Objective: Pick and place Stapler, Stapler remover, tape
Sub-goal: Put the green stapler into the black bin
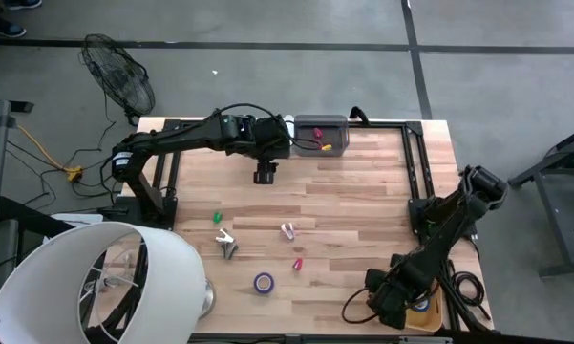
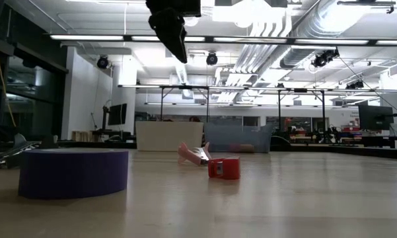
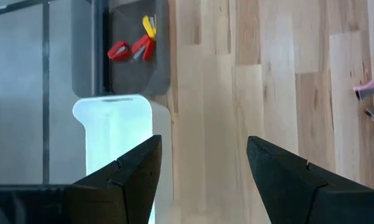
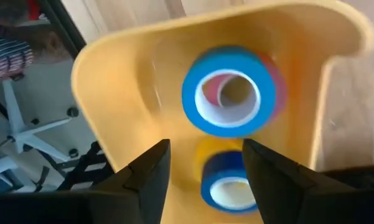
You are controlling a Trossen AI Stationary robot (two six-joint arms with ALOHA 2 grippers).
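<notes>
A purple tape roll (image 1: 264, 282) lies flat near the table's near edge and looms large in the low view (image 2: 72, 173). A pink stapler remover (image 1: 287, 230) (image 2: 195, 154), a small red stapler (image 1: 297, 264) (image 2: 224, 168), a silver remover (image 1: 227, 244) and a green piece (image 1: 217, 218) lie around mid-table. My left gripper (image 1: 265, 175) (image 3: 204, 146) hangs open, high above bare wood, beside a grey tray (image 1: 322, 134) (image 3: 137, 68) that holds red and yellow staplers (image 3: 140, 45). My right gripper (image 4: 205, 168) is open above a yellow tray (image 4: 124, 93) at the near right corner (image 1: 430, 315), over two blue tape rolls (image 4: 229, 90).
A white translucent container (image 3: 112, 130) stands at the far edge next to the grey tray. A black frame (image 1: 415, 162) borders the table's right side. A white lampshade (image 1: 95, 282) overlaps the near left corner. Bare wood lies between the grey tray and the scattered items.
</notes>
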